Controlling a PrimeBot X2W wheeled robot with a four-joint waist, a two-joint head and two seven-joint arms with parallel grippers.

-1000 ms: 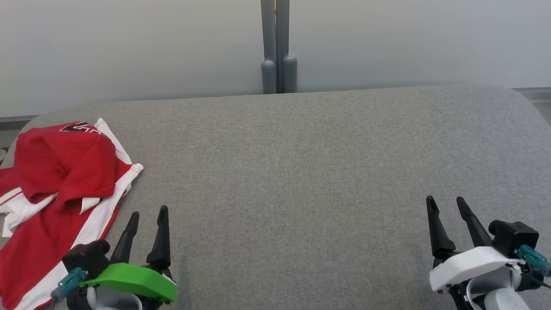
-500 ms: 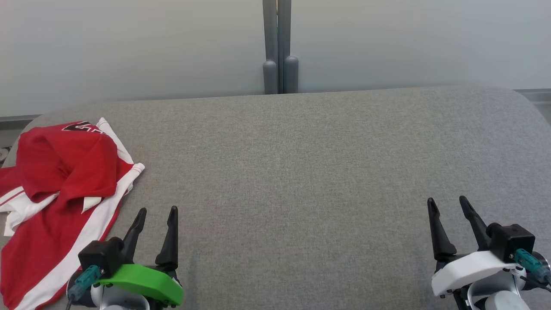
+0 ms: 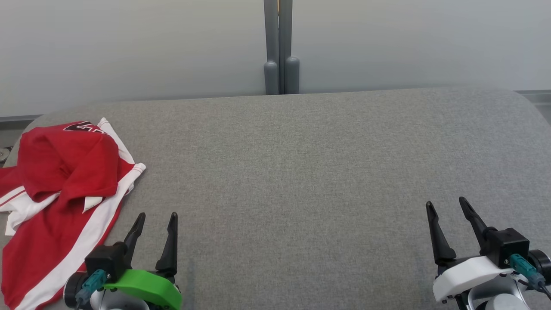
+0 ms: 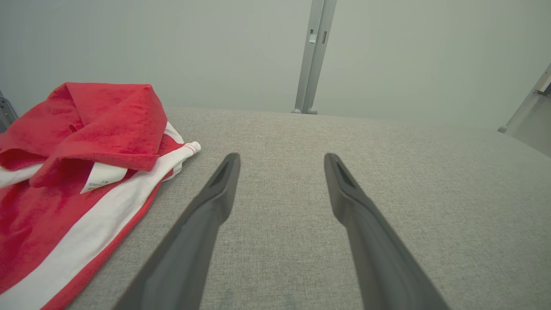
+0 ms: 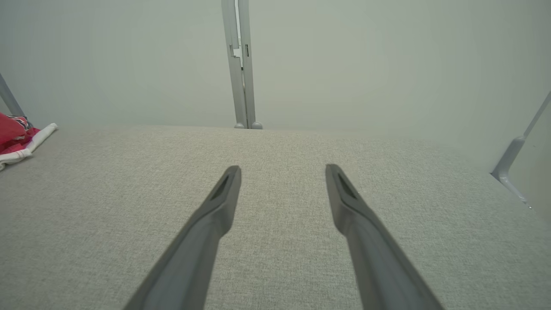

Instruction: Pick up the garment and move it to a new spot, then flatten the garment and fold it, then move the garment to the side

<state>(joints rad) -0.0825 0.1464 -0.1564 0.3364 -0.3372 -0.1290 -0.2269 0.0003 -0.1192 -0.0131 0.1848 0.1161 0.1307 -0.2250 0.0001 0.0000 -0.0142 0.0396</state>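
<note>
A crumpled red-and-white jersey [image 3: 64, 185] lies at nine o'clock on the grey worktop [image 3: 301, 172], close to its edge. The left pincer [image 3: 157, 217], at seven o'clock just beside the jersey, and the right pincer [image 3: 445, 204], at five o'clock, both stand apart and empty. A shallow pinch could catch one layer only and drag the heap over the edge.

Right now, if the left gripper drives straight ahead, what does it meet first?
Probably bare grey padded surface; the left gripper points past the garment, which lies to its left. Depth unclear.

Crumpled red-and-white garment [image 3: 60, 189] lies beside the spread left hand [image 3: 157, 217] on grey table [image 3: 301, 172].
</note>
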